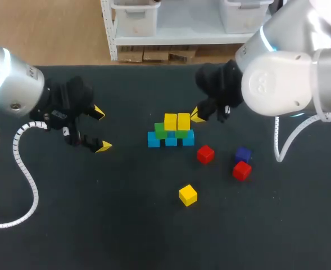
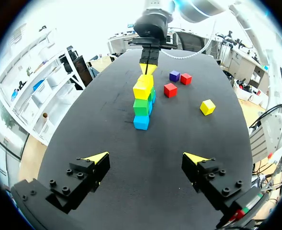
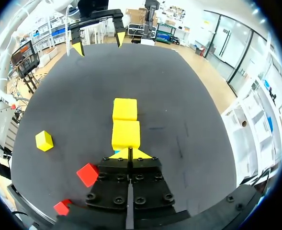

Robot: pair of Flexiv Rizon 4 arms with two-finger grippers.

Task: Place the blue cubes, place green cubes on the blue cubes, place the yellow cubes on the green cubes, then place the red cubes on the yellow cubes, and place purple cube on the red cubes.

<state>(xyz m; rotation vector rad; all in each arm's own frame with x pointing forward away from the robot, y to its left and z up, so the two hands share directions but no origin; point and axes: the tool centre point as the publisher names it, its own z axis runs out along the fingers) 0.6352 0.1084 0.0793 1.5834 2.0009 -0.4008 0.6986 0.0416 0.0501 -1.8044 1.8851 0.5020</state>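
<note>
Currently your dark bench (image 1: 69, 225) carries a half-built stack near its middle. Your left arm (image 1: 13, 84) comes in from the left. Its left gripper (image 1: 101, 129) hangs wide open with nothing between the fingers, well apart from the stack. Your right arm (image 1: 283, 84) comes in from the right. Its right gripper (image 1: 198, 116) has its yellow tips pressed together on nothing, just beside the stack's top layer; contact cannot be told.

Stack: three blue cubes (image 1: 154, 139) in a row on the bench, two green cubes (image 1: 161, 131) on them, two yellow cubes (image 1: 170, 121) side by side on the green.

Loose on the bench: a third yellow cube (image 1: 187, 194) nearest you, one red cube (image 1: 205, 153) near the stack, a second red cube (image 1: 241, 170) just beside the purple cube (image 1: 243, 154).
</note>
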